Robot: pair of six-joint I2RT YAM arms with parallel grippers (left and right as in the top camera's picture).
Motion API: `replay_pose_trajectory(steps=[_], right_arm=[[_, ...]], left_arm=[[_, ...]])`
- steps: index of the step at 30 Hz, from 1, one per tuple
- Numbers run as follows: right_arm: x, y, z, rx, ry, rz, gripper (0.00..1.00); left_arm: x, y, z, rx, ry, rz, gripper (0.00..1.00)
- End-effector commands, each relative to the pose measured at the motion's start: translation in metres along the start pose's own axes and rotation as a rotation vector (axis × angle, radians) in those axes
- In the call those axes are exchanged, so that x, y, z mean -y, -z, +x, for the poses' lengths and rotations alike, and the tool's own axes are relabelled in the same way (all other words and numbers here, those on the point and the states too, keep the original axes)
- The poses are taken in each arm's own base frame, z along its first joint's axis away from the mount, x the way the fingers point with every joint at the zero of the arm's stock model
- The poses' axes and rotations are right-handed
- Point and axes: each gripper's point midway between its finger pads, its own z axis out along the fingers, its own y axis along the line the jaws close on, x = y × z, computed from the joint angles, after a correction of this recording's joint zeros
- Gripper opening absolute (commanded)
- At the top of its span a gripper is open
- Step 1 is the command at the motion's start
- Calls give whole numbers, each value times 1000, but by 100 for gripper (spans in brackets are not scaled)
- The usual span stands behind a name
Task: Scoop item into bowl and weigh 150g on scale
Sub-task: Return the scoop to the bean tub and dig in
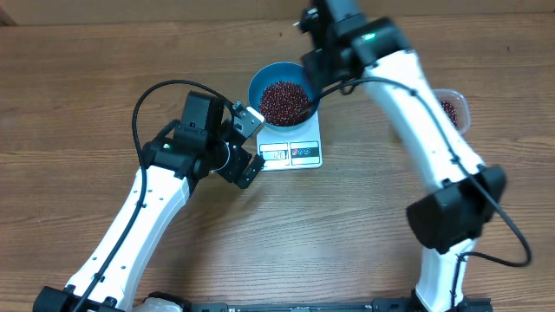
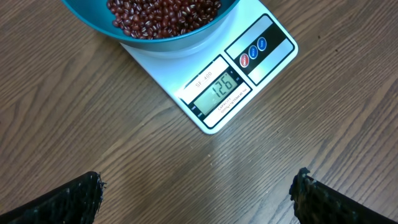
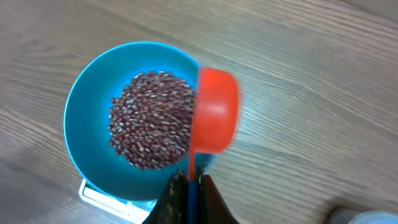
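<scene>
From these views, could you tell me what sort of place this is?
Probably a robotics test bench, not a kitchen: a wooden table, robot arms, and a scale bearing a bowl of beans.

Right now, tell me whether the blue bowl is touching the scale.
Touching. The left wrist view shows the bowl resting directly on the scale, on its white platform, with no gap under it.

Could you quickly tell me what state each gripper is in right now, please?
Left gripper: open, holding nothing.
Right gripper: closed on the red scoop, over the bowl.
</scene>
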Motion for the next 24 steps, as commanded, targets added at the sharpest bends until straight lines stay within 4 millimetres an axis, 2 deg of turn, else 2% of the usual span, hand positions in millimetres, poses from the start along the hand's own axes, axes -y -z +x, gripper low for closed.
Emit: replay_pose_trajectory(steps=[1, 2, 4, 6, 9, 12, 14, 20, 24], right_arm=[[39, 87, -16, 171, -107, -108, 4], [49, 94, -13, 175, -130, -106, 4], [101, 115, 6, 172, -241, -47, 4], [138, 123, 27, 141, -331, -2, 4], [176, 129, 59, 80, -396, 45, 4], [209, 126, 97, 9, -434, 72, 4], [218, 119, 113, -27, -475, 72, 4], [224, 91, 145, -131, -511, 82, 4], [221, 86, 148, -144, -514, 71, 4]], left_arm=[[-1, 6, -2, 20, 10, -5, 100], [-1, 6, -2, 20, 10, -6, 100], [-1, 6, -2, 20, 10, -5, 99], [-1, 6, -2, 20, 10, -5, 99], [-1, 6, -2, 20, 10, -5, 100], [-1, 6, -2, 20, 10, -5, 100], [-1, 6, -2, 20, 10, -5, 100], [-1, 6, -2, 20, 10, -5, 100], [-1, 6, -2, 20, 10, -5, 100]])
